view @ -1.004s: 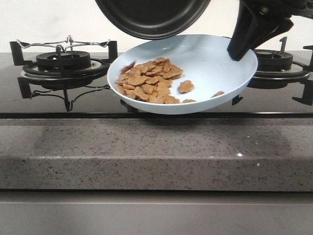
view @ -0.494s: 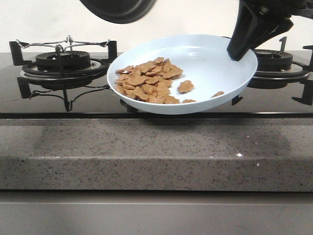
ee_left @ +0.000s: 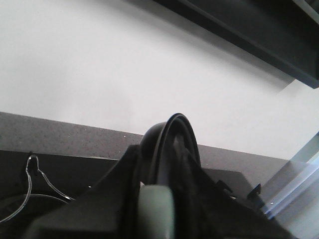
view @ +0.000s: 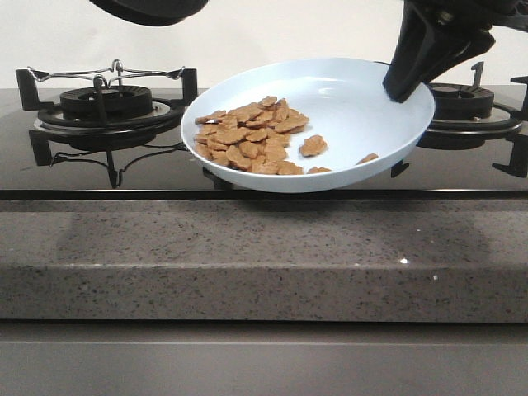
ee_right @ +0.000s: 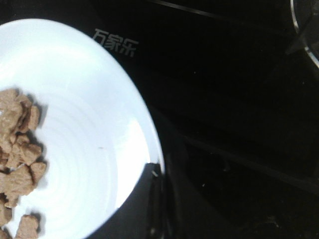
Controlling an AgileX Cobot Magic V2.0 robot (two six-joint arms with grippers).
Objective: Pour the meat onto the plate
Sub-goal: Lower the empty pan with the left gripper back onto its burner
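The pale blue plate [view: 355,107] is held tilted above the stove's front edge, its left side lower. The meat [view: 252,136] lies heaped on the plate's lower left part, with a few loose pieces to the right. My right gripper [view: 402,87] is shut on the plate's far right rim; in the right wrist view the gripper [ee_right: 155,184] clamps the rim of the plate [ee_right: 89,149], with meat [ee_right: 17,149] at the left. The black frying pan [view: 148,8] is high at top left. My left gripper [ee_left: 167,199] is shut on the pan's handle [ee_left: 172,149].
A gas burner with a black grate [view: 107,107] stands at the left and another burner [view: 470,111] at the right behind the plate. A grey speckled counter ledge [view: 264,256] runs across the front.
The frying pan has moved up and to the left, away from above the plate, and is now mostly out of the front view. The plate and the meat have not moved.
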